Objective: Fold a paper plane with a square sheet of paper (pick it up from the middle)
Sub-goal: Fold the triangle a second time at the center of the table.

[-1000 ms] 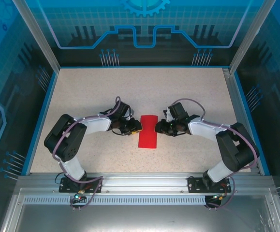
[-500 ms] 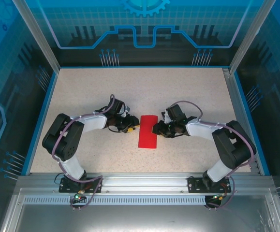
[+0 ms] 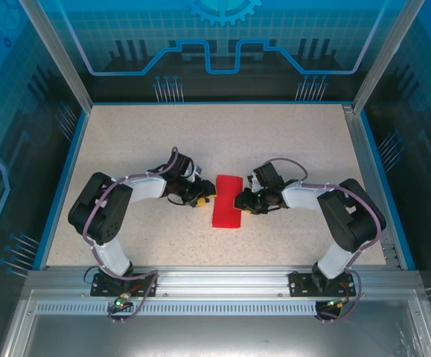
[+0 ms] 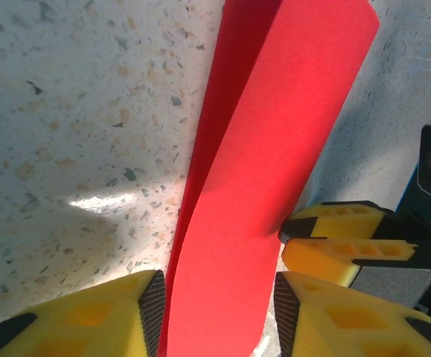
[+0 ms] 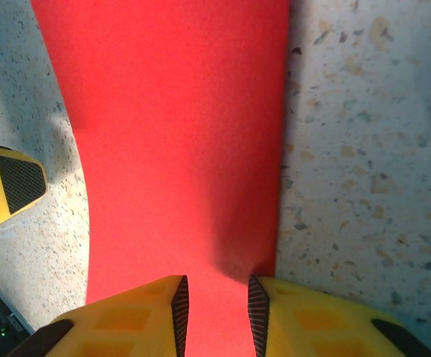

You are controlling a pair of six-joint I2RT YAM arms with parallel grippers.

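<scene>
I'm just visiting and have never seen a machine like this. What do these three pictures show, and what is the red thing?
These are two robot arms, left and right, bolted to the near edge of a speckled table. The wide picture looks down from above and behind them; each close-up comes from a camera on one arm's wrist, which is why yellow fingers frame it. The red thing is a sheet of paper, apparently folded into a strip, between the grippers. The left gripper has its fingers spread either side of it. The right gripper has fingers closer together at the opposite edge; whether they pinch it, I cannot tell.
</scene>
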